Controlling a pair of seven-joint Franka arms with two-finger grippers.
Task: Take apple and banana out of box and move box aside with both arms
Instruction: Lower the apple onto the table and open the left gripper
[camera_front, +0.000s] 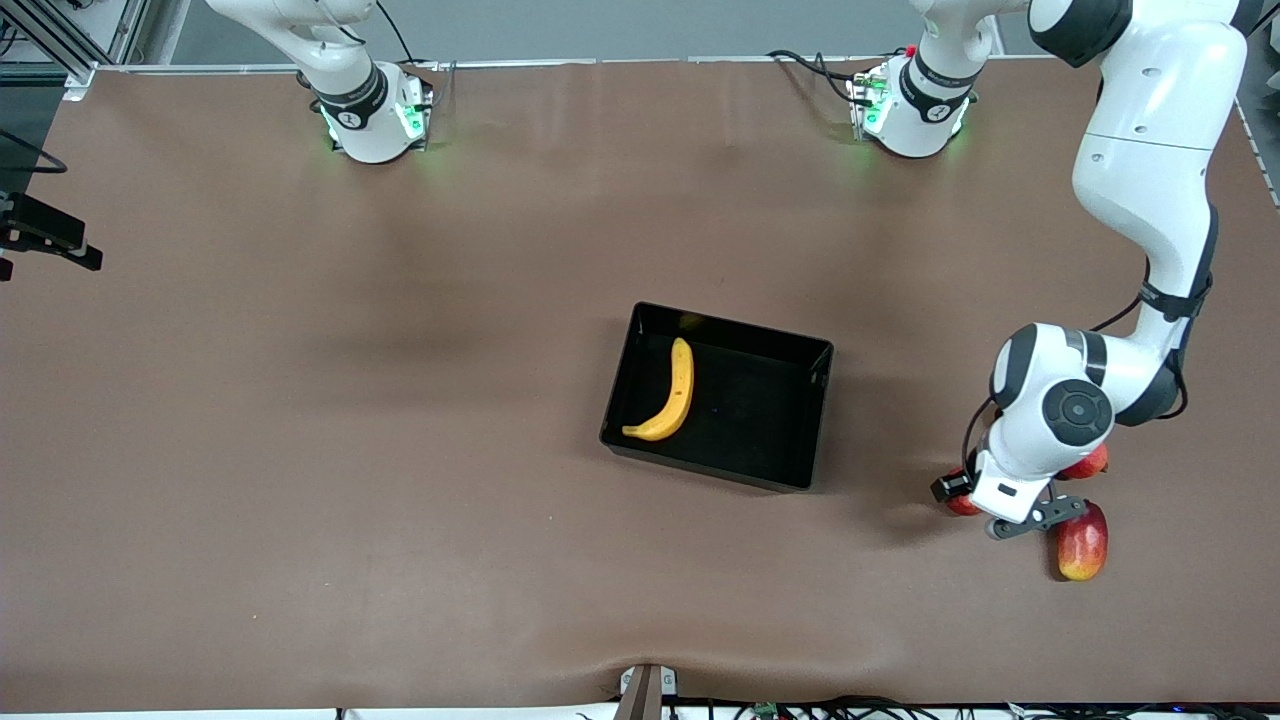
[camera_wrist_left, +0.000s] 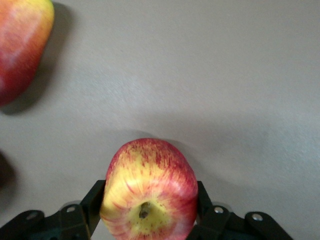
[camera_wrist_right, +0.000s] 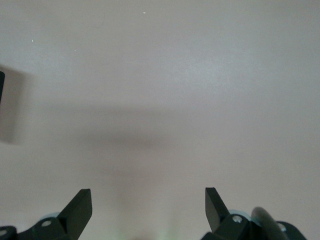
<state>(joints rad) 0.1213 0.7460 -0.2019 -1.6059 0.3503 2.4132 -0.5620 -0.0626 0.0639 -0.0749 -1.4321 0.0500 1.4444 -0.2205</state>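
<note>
Brown matting covers the whole bench (camera_front: 400, 500), which carries few things. Nearest the front camera, toward the left arm's end, an oblong red-yellow mango (camera_front: 1082, 541) lies on the mat. Just beside it, at about its ten o'clock in the front view, the left pincer (camera_front: 1005, 505) is low over the mat, its white wrist hiding most of what sits beneath. The left wrist view settles the matter: the left pincer (camera_wrist_left: 149, 212) is clenched on the apple (camera_wrist_left: 149, 187), one black finger (camera_wrist_left: 92, 205) pressed to each flank of the fruit, the pale stem dimple turned toward the camera. From the front only a red sliver of the apple (camera_front: 963, 505) shows at the wrist's edge, and another red fruit (camera_front: 1088, 463) peeks out next to the arm's elbow; I cannot tell what it is. Farther from the front camera, near the middle of the bench, the black box (camera_front: 822, 400) rests slightly askew, well apart from the mango. The banana (camera_front: 675, 395) lies in the box, along the wall toward the right arm's end, its curve running from twelve o'clock down to about seven. The right pincer (camera_wrist_right: 149, 205) is at the left edge of the front view; in its own wrist view it hangs released over bare mat, fingers wide apart, waiting.
</note>
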